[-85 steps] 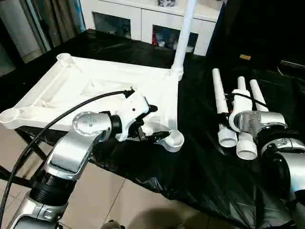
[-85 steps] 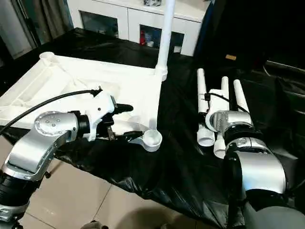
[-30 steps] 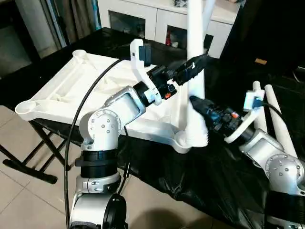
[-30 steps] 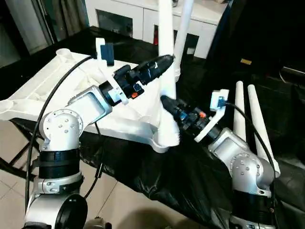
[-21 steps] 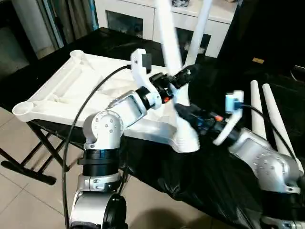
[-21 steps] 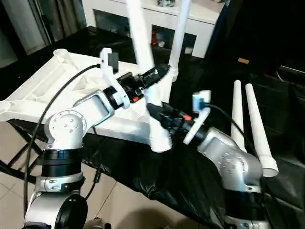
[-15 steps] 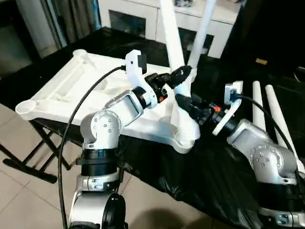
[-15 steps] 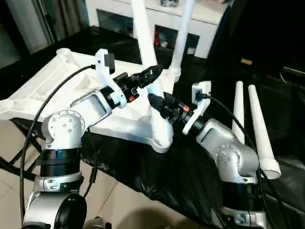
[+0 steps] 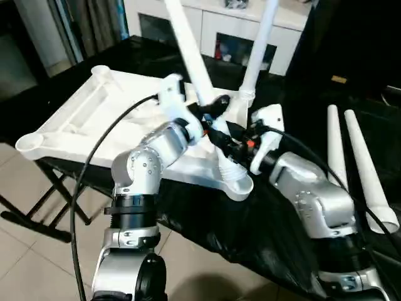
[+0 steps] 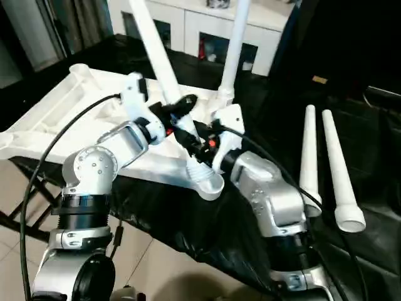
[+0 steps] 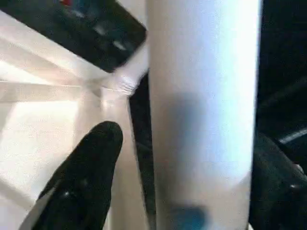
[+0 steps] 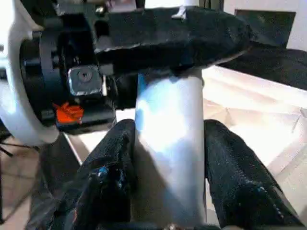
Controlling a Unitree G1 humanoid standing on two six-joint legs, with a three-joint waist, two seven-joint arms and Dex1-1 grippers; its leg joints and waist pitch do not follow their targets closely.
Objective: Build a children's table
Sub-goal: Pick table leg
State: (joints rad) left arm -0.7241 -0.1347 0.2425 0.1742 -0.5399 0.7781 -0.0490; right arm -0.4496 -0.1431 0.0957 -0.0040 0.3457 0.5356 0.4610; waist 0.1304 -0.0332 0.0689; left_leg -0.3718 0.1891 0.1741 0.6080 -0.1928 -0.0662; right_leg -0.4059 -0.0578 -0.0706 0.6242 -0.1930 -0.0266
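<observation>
Children's table top (image 9: 94, 119) lies upside down on the black-covered tabletop (image 9: 282, 219), ribbed underside up. One leg (image 9: 260, 47) stands upright in the far corner socket, so I judge that corner done. A second leg (image 9: 194, 69) leans steeply, its ridged collar at the near corner socket (image 9: 237, 185) but apparently not yet seated straight. Two spare legs (image 9: 360, 166) lie side by side on the black cover, well apart from the top, and the two sockets on the other side (image 9: 28, 143) are open. Roughly a quarter is finished, with three legs left to fix.

The right gripper (image 12: 168, 158) has its fingers clamped on the leaning leg's lower part. The left gripper (image 11: 192, 191) straddles the same leg higher up; its fingers (image 11: 88, 167) sit on either side with a gap on one side, not clearly pressing.
</observation>
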